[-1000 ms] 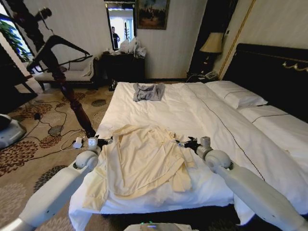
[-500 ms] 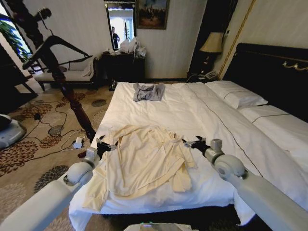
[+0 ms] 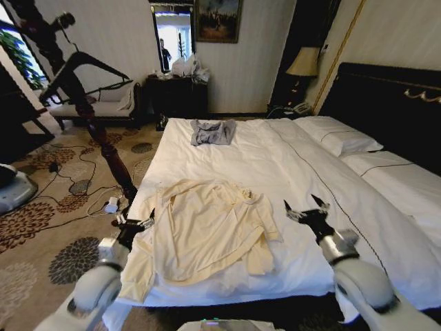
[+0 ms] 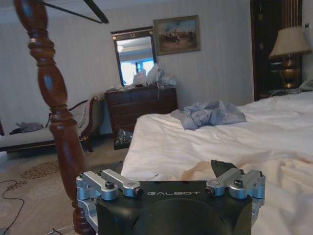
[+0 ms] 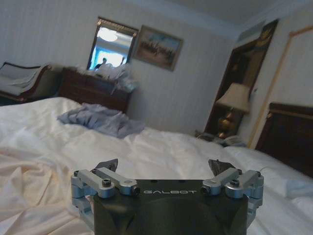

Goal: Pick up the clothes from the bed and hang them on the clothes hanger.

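Observation:
The cream long-sleeved clothes [image 3: 207, 231] lie spread flat on the near part of the white bed [image 3: 275, 158], collar toward the right. My left gripper [image 3: 134, 222] hovers open at the bed's left edge, just beside the shirt's left sleeve, holding nothing. My right gripper [image 3: 303, 205] is open above bare sheet, a little to the right of the collar. In the left wrist view the open gripper [image 4: 171, 176] faces the far wall. The right wrist view shows the open gripper [image 5: 162, 166] with the shirt [image 5: 29, 176] off to one side. The black clothes hanger [image 3: 103, 63] hangs high on the coat stand.
A grey-blue garment [image 3: 212, 131] lies at the far end of the bed. The dark wooden coat stand [image 3: 103, 138] rises left of the bed, with cables [image 3: 76, 186] on the patterned carpet. A dresser [image 3: 176, 93] and a lamp [image 3: 303, 62] stand by the far wall.
Both arms have drawn back toward me and apart, carrying the grippers away from the shirt's shoulders. The shirt still lies on the bed.

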Robot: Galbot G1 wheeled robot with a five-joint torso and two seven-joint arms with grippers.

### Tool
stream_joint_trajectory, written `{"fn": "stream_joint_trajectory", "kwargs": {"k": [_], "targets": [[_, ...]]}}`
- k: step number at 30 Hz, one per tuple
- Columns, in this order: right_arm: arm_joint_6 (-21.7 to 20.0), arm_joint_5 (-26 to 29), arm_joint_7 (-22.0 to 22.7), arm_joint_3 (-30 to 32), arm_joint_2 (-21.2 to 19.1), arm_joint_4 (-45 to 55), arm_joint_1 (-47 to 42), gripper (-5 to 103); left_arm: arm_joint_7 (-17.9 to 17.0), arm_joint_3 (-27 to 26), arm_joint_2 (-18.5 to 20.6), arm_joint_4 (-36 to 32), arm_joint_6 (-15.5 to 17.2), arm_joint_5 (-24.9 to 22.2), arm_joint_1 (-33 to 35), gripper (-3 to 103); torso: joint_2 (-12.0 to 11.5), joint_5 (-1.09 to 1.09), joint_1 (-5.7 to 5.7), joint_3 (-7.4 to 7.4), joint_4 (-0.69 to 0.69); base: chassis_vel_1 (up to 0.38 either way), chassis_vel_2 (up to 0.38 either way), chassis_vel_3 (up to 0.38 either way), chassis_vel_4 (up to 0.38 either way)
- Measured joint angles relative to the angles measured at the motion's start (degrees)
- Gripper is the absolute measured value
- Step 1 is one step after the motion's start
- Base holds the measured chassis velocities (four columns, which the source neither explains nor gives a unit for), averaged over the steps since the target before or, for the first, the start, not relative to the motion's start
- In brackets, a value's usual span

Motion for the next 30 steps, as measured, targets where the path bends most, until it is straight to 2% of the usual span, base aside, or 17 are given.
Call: {"fn": "stream_joint_trajectory", "kwargs": {"k": [4, 5, 8, 13, 17, 18, 19, 21, 22, 25, 26, 28, 30], "targets": [[1.65, -4.48, -0.59, 0.45, 8.80, 4.10, -2.56, 100, 0.72, -1.98, -3.95, -3.25, -2.00, 1.43, 4.55, 100, 0.00, 0.00, 0.00, 0.01, 0.02, 0.000, 0.000, 0.000, 0.000], [1.65, -4.48, -0.59, 0.45, 8.80, 4.10, -2.56, 100, 0.72, -1.98, -3.95, -3.25, -2.00, 1.43, 4.55, 100, 0.00, 0.00, 0.00, 0.01, 0.02, 0.000, 0.000, 0.000, 0.000], [5.05, -9.55, -1.49, 0.52, 13.12, 5.59, -4.47, 100, 0.79, -3.26, -6.14, -5.22, -3.06, 1.50, 6.73, 100, 0.00, 0.00, 0.00, 0.01, 0.00, 0.000, 0.000, 0.000, 0.000], [5.93, -10.50, -1.61, 0.15, 15.62, 6.06, -5.42, 100, 0.72, -4.62, -6.95, -6.45, -3.20, 1.08, 7.45, 100, 0.00, 0.00, 0.00, 0.02, 0.01, 0.000, 0.000, 0.000, 0.000], [5.93, -11.06, -1.58, -0.79, 17.15, 6.30, -5.66, 100, -0.15, -5.26, -5.95, -7.45, -1.94, 0.19, 6.80, 100, -0.01, -0.01, 0.01, 0.02, 0.02, 0.000, 0.000, 0.000, 0.000], [6.33, -12.04, -1.56, -1.55, 18.26, 6.14, -6.12, 100, -1.84, -6.66, -3.42, -9.74, 1.20, -2.36, 4.97, 100, -0.01, -0.01, 0.01, 0.02, 0.02, 0.000, 0.000, 0.000, 0.000], [6.64, -12.43, -1.56, -1.82, 18.63, 5.92, -6.35, 100, -2.98, -7.61, -1.89, -10.71, 2.78, -3.74, 3.67, 100, -0.01, -0.01, 0.01, 0.02, 0.01, 0.000, 0.000, 0.000, 0.000], [6.79, -12.61, -1.56, -2.00, 18.78, 5.81, -6.41, 100, -3.66, -8.36, -0.92, -11.24, 3.80, -4.70, 2.73, 100, -0.01, 0.00, 0.01, 0.02, 0.00, 0.000, 0.000, 0.000, 0.000], [6.94, -12.86, -1.56, -2.41, 19.04, 5.62, -6.42, 100, -4.86, -10.33, 1.22, -12.28, 5.68, -7.40, 1.00, 100, -0.01, -0.01, 0.01, 0.02, -0.01, 0.000, 0.000, 0.000, 0.000], [6.98, -13.23, -1.55, -3.27, 19.39, 5.26, -6.34, 100, -6.56, -14.95, 6.48, -13.71, 8.61, -14.58, -2.03, 100, -0.01, -0.01, 0.02, 0.02, 0.02, 0.000, 0.000, 0.000, 0.000], [6.98, -13.23, -1.55, -3.27, 19.39, 5.26, -6.34, 100, -6.56, -14.95, 6.48, -13.71, 8.61, -14.58, -2.03, 100, -0.01, -0.01, 0.02, 0.02, 0.02, 0.000, 0.000, 0.000, 0.000], [7.02, -13.50, -1.52, -3.83, 19.80, 4.82, -6.35, 100, -6.86, -20.07, 12.22, -13.90, 10.76, -22.28, -4.75, 100, -0.01, -0.01, 0.02, 0.02, 0.01, 0.000, 0.000, 0.000, 0.000], [7.02, -13.58, -1.45, -4.06, 20.04, 4.78, -6.43, 100, -5.55, -23.83, 16.22, -12.83, 11.37, -27.43, -6.59, 100, -0.01, 0.00, 0.02, 0.02, 0.00, 0.000, 0.000, 0.000, 0.000]]}}
